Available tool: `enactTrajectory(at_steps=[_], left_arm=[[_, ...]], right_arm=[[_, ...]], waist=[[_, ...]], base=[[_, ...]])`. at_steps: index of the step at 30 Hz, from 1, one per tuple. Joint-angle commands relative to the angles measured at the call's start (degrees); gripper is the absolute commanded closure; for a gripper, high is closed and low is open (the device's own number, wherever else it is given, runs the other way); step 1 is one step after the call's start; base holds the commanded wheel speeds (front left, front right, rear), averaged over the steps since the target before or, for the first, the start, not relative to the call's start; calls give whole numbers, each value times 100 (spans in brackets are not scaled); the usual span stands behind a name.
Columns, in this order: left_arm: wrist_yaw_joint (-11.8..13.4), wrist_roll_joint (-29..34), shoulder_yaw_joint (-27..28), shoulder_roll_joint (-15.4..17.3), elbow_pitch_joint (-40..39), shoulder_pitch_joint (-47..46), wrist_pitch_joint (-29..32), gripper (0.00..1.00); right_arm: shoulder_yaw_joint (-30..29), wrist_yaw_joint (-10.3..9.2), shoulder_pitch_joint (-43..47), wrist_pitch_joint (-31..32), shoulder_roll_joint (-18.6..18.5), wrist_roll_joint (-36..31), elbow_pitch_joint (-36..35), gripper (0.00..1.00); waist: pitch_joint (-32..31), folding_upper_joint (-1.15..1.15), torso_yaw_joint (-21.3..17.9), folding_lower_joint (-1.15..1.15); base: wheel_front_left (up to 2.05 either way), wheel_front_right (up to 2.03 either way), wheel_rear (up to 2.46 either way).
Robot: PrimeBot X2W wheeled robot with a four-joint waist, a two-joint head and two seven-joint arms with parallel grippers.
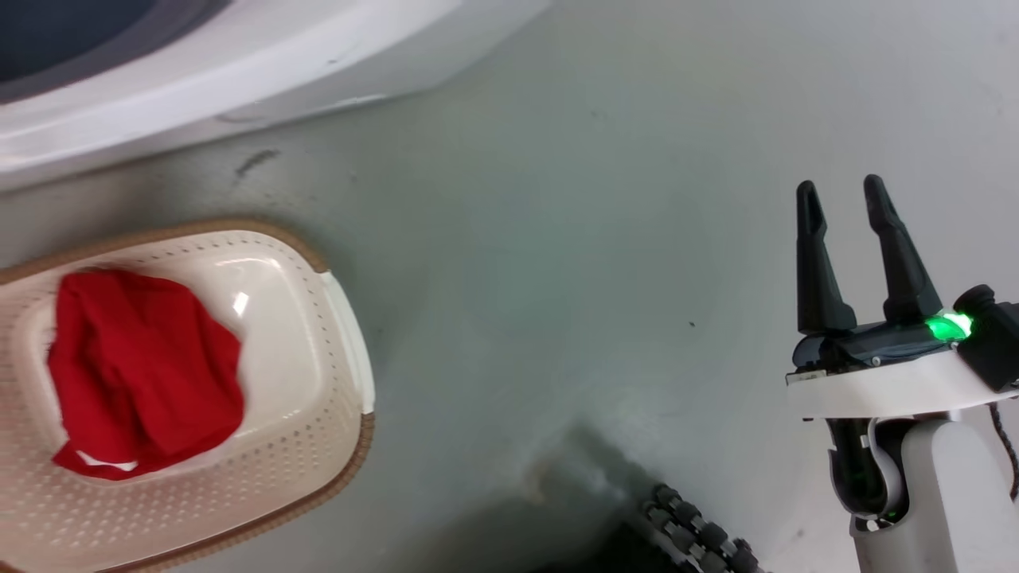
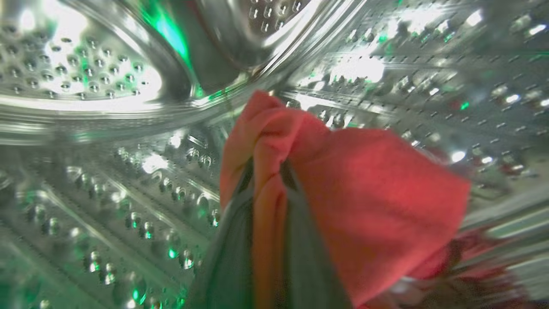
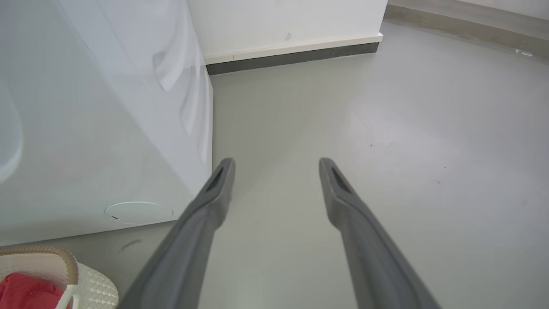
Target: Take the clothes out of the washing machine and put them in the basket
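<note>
One red garment (image 1: 143,370) lies in the cream basket (image 1: 318,446) on the floor at the lower left; the basket's corner (image 3: 92,289) and that garment (image 3: 25,292) also show in the right wrist view. In the left wrist view, my left gripper (image 2: 268,171) is inside the washing machine's steel drum (image 2: 107,180), shut on a second red garment (image 2: 364,201) that bunches around its fingers (image 2: 231,240). The washing machine's white front (image 1: 239,64) crosses the top left of the head view. My right gripper (image 1: 844,199) hangs open over bare floor at the right, holding nothing.
Grey floor (image 1: 573,255) spreads between the basket and my right arm. The washer's white front panel (image 3: 107,128) stands left of my right gripper, with a wall and dark skirting (image 3: 291,58) behind it. A black ribbed part of my base (image 1: 700,533) shows at the bottom.
</note>
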Motion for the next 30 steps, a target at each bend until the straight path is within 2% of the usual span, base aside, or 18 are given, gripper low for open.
enactTrajectory(at_steps=[1,8,15,21,29,30], left_arm=[[-4,-36,19,-26,26,82,-185,100],[-7,-152,-20,-268,142,677,-1464,100],[-8,-323,0,-516,185,1584,-2469,100],[183,-305,159,-619,-298,2408,-2712,100],[602,-101,1069,-690,-1993,3933,-2709,100],[602,-101,1069,-690,-1993,3933,-2709,100]], right_arm=[[-37,-5,-32,-15,1,-70,15,0],[-234,-6,114,-16,1,-406,128,0],[-227,-6,314,-16,-2,-597,279,0],[-253,-6,458,-15,-2,-799,330,0],[-401,-5,591,-15,0,-1040,427,0],[-401,-5,591,-15,0,-1040,427,0]], waist=[[-238,0,193,0],[-917,0,575,0],[-1607,0,904,0],[-2033,0,1145,0],[-2484,0,1436,0],[-2484,0,1436,0]], base=[[0,0,0],[0,0,0],[0,0,0],[0,0,0],[0,0,0],[0,0,0]])
